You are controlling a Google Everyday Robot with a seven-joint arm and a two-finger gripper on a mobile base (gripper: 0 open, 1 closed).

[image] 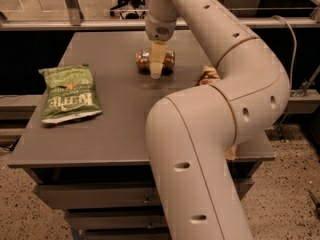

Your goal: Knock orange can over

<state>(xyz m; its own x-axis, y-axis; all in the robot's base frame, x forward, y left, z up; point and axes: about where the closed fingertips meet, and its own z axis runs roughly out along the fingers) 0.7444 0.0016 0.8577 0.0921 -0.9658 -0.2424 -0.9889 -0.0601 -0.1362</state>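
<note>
The orange can [143, 61] lies on its side on the grey table [115, 134], near the far middle. My gripper [156, 72] comes straight down on it from above. One pale finger [157, 59] crosses the front of the can's middle and the other is hidden behind it, but the gripper is wide open. The can's two ends stick out left and right of the finger.
A green chip bag [70, 93] lies flat at the table's left. A brown bag [208, 75] shows partly behind my arm at the right. My large pale arm [200, 149] covers the table's right front. A railing runs behind the table.
</note>
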